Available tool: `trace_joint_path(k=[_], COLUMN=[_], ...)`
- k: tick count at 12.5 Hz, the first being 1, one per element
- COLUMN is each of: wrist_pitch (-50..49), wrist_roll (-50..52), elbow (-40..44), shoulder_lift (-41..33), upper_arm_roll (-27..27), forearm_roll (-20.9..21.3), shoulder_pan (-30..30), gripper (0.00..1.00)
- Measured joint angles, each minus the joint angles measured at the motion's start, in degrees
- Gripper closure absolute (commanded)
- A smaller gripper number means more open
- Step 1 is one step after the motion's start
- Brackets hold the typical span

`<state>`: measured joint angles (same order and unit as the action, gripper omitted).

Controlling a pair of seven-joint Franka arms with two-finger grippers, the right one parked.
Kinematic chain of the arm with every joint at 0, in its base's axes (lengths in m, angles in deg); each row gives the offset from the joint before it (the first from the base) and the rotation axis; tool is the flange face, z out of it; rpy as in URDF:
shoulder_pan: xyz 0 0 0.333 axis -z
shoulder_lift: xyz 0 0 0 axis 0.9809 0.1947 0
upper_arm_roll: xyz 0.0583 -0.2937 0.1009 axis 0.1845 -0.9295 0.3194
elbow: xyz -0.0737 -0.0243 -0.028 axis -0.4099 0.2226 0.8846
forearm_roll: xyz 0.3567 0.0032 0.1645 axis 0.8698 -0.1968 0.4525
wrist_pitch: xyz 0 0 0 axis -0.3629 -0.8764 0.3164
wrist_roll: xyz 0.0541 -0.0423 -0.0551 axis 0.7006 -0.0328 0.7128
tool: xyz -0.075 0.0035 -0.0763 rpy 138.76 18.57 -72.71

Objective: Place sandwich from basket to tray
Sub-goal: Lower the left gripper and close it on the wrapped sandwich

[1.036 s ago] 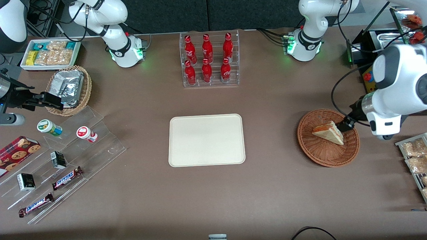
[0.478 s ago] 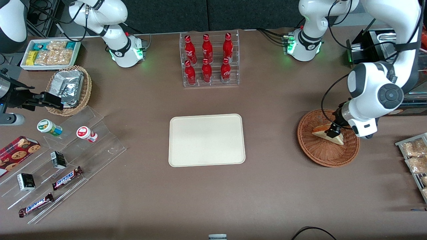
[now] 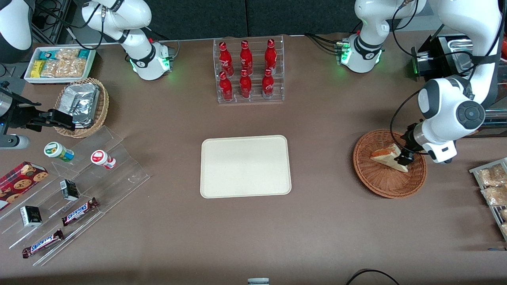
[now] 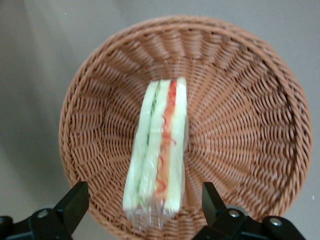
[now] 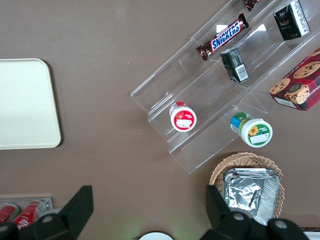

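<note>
Toward the parked arm's end of the table, a tan basket of foil packets [image 3: 82, 106] sits near a clear stepped stand [image 3: 79, 198] holding two small jars and some candy bars. A clear rack of red bottles [image 3: 248, 70] stands at the table's middle, farther from the front camera than the tray [image 3: 245, 166], a cream rectangle lying flat with nothing on it. Well apart from the tray, toward the working arm's end, is the basket [image 3: 390, 183], a round reddish-brown wicker bowl. The sandwich [image 3: 386, 155] lies inside it, a pale wedge with its red and green filling edge turned up in the wrist view [image 4: 159, 150]. The gripper [image 3: 403, 159] is above the basket and the sandwich. Its fingers [image 4: 75, 202] stand wide apart, one on each side of the sandwich's end, not touching it.
</note>
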<state>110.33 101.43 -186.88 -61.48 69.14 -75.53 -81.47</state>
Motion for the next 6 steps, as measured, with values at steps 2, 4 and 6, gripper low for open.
trace_joint_path(k=[2,4,6], wrist_pitch=[2.4,5.9,7.6], wrist_roll=[1.1,3.6,4.4], elbow=[-0.2,-0.5,-0.5], shoulder_lift=[1.4,3.6,6.0], upper_arm_roll=[0.3,0.2,0.1], forearm_roll=[-0.1,-0.1,-0.1], shoulder_pan=[0.0,0.1,0.2], gripper=[0.00,0.00,0.00])
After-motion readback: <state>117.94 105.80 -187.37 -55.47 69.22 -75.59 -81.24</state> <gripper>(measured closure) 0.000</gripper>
